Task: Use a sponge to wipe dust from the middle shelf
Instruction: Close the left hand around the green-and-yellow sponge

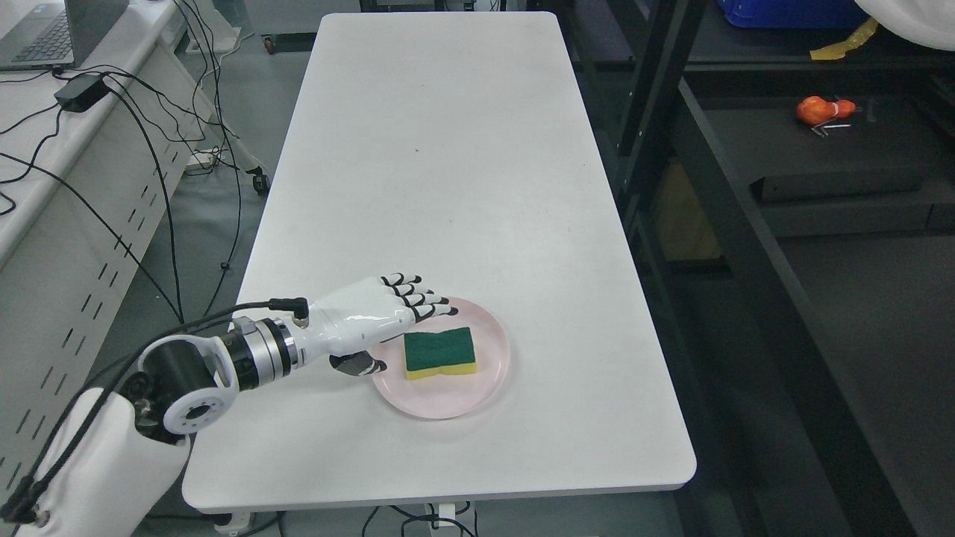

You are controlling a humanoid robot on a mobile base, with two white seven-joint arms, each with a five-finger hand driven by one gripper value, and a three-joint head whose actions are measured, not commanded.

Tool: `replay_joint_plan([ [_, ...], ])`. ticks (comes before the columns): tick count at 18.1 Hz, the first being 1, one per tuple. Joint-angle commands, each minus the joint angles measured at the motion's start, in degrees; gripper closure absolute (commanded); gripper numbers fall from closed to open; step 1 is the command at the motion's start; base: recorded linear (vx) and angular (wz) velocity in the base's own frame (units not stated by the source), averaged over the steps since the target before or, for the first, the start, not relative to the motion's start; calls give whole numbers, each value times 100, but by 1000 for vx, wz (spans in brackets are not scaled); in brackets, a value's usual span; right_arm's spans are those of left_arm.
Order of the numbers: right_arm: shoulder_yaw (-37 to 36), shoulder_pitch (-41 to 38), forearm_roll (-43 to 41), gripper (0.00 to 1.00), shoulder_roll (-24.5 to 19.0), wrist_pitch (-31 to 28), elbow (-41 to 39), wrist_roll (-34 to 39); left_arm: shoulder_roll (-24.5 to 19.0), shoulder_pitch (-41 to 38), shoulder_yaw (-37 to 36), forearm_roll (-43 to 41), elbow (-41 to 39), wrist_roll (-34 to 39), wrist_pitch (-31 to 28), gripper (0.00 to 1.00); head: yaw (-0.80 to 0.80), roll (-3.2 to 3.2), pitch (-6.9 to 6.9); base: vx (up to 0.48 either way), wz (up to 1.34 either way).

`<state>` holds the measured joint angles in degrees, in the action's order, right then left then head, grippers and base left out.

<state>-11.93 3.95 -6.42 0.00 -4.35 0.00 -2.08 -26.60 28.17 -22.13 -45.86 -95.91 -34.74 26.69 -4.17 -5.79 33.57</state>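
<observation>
A sponge (440, 353) with a green top and a yellow underside lies flat on a pink plate (489, 373) near the front of the white table (448, 164). My left hand (399, 328) comes in from the lower left and hovers at the plate's left rim, just left of the sponge. Its fingers (425, 298) are stretched out over the rim and the thumb (359, 365) hangs below, with nothing held. The hand is apart from the sponge. A dark shelf unit (821, 171) stands to the right of the table.
On the shelf board at the right lies an orange toy (821, 110). A blue bin (791, 11) sits on the level above. A desk with a laptop (52, 33), a power brick and hanging cables stands at the left.
</observation>
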Motion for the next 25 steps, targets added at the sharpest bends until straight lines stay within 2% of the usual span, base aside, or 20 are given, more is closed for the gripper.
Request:
replay_joint_plan([
  [1, -3, 0, 0, 0, 100, -4, -100, -3, -189, 337, -705, -485, 388, -16, 3, 7, 0, 0, 0, 0, 0],
  [4, 6, 0, 0, 0, 100, -4, -100, -3, -4, 654, -828, -652, 661, -7, 3, 7, 0, 0, 0, 0, 0],
  [13, -3, 0, 0, 0, 100, -4, -100, -3, 602, 664, -1285, -872, 802, -7, 3, 7, 0, 0, 0, 0, 0],
  [18, -3, 0, 0, 0, 100, -4, -100, -3, 708, 611, -1251, -925, 802, -95, 3, 8, 0, 0, 0, 0, 0],
  [21, -3, 0, 0, 0, 100, -4, -100, -3, 796, 594, -1084, -890, 776, -95, -6, 21, 0, 0, 0, 0, 4],
  [25, -3, 0, 0, 0, 100, -4, -100, -3, 1051, 383, -513, -855, 706, -130, 29, 43, 0, 0, 0, 0, 7],
])
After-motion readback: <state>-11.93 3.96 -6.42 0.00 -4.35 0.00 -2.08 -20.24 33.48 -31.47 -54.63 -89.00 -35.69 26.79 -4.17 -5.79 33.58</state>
